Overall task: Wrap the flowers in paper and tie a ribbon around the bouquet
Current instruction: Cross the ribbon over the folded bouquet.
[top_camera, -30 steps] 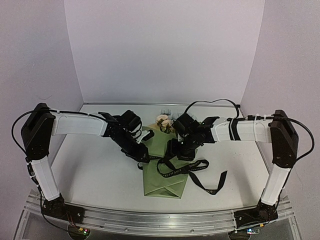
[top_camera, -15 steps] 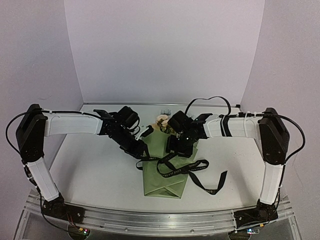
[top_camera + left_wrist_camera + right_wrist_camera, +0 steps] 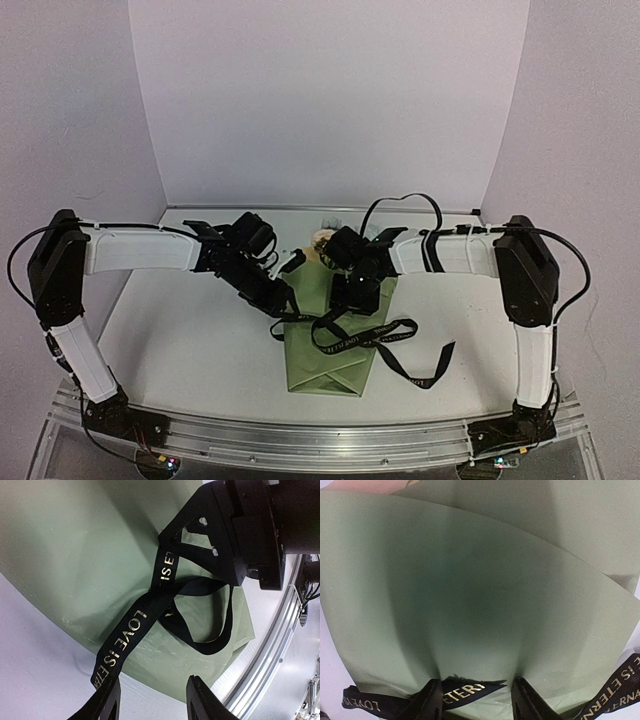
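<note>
The bouquet's olive-green paper (image 3: 330,365) lies mid-table, tip toward me, with the cream flowers (image 3: 322,240) at its far end. The black ribbon (image 3: 385,335) with gold lettering loops across it. My left gripper (image 3: 283,303) hovers at the paper's left edge. In its wrist view the left gripper (image 3: 153,702) is open and the ribbon (image 3: 131,630) runs past its left finger over the paper (image 3: 75,555). My right gripper (image 3: 352,297) sits on the cone. The right gripper (image 3: 475,702) is open astride the paper (image 3: 480,590), with a ribbon (image 3: 465,700) end between its fingers.
The ribbon's loose tail (image 3: 432,368) trails right of the cone on the white table (image 3: 190,340). An aluminium rail (image 3: 320,440) runs along the near edge, also seen as the rail (image 3: 280,630) close behind the paper. White walls close off the left, back and right.
My right arm has swung left and farther onto the cone, and its jaws have narrowed. The left gripper has shifted only slightly. The ribbon loops have barely moved.
</note>
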Robot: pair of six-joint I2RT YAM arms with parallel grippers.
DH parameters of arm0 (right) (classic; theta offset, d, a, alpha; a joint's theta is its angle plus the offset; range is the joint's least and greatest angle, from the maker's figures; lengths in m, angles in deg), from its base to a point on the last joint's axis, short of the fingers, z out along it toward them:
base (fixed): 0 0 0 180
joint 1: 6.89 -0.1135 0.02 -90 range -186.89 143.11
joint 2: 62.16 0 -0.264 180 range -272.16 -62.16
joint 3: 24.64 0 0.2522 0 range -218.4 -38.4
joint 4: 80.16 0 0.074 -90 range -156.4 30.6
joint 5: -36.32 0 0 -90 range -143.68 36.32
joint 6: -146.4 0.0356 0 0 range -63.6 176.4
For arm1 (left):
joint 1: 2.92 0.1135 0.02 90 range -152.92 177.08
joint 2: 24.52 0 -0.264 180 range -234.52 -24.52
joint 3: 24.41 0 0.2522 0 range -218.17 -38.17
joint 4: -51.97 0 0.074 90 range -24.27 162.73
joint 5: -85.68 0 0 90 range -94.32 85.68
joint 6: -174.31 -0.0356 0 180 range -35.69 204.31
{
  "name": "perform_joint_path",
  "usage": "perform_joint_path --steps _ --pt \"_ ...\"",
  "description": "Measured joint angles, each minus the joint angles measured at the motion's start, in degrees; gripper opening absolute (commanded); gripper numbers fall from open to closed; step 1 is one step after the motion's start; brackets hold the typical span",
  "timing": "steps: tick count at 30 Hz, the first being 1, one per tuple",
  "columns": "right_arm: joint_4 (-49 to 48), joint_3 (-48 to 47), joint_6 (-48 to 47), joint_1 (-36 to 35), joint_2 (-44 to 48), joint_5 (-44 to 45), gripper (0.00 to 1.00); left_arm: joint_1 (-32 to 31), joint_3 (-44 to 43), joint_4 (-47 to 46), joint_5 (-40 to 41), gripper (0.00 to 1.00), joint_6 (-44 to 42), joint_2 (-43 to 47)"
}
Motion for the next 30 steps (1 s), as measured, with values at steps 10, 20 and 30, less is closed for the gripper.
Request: perform_joint_path --steps 10,20,30 --pt "1.93 -1.1 -0.81 -0.26 -0.57 1.5 0.06 0.0 0.65 -1.88 0.02 0.46 1.13 0.58" --pt "2.64 -1.14 -1.71 -0.26 -0.48 1.49 0.0 0.0 0.68 -3.91 0.02 0.46 2.56 0.58" --pt "1.24 -1.23 -5.21 -0.24 4.92 -1.84 0.0 0.0 0.54 -8.42 -0.56 0.52 3.01 0.1"
